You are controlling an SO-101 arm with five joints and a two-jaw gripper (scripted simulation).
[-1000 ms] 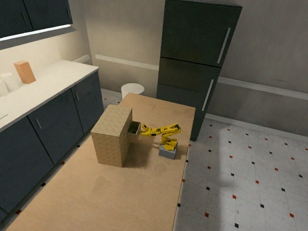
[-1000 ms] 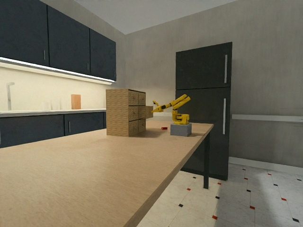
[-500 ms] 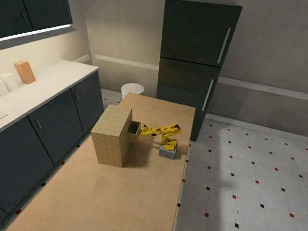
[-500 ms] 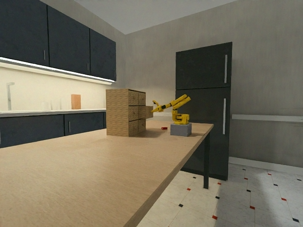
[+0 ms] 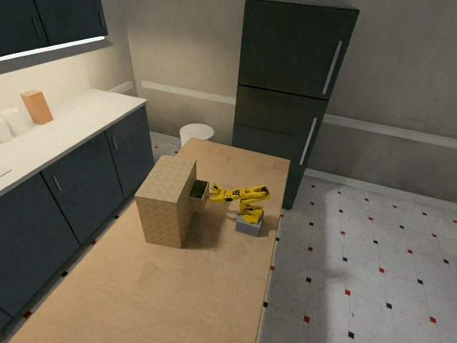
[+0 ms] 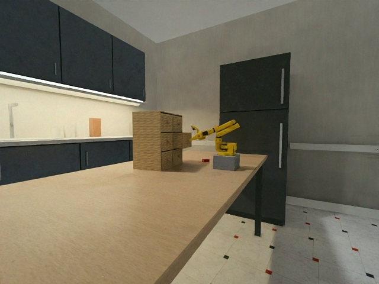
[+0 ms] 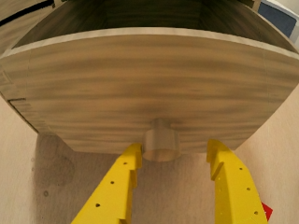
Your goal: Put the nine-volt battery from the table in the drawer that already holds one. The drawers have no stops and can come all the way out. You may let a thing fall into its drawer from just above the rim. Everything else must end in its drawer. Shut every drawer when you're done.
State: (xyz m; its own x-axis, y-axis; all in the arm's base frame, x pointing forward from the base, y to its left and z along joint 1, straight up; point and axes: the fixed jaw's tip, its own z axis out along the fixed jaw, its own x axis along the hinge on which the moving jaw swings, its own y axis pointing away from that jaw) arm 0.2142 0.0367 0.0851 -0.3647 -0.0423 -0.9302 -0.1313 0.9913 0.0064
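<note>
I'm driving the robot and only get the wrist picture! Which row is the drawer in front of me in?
Observer: The pulled-out drawer is in the middle row of three.
Operator: Did somebody leave another one open?
Observer: No, the other five drawers look shut in the exterior view.
Operator: I see a bit of red in my corner. Where is it?
Observer: That red thing lies on the table, near the gray block under your arm.

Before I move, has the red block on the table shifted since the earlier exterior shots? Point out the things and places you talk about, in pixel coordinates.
No; the red block point(image 6: 205, 160) point(image 7: 267, 211) shows no visible shift against the gray base point(image 5: 248, 226) point(image 6: 225, 162).
</note>
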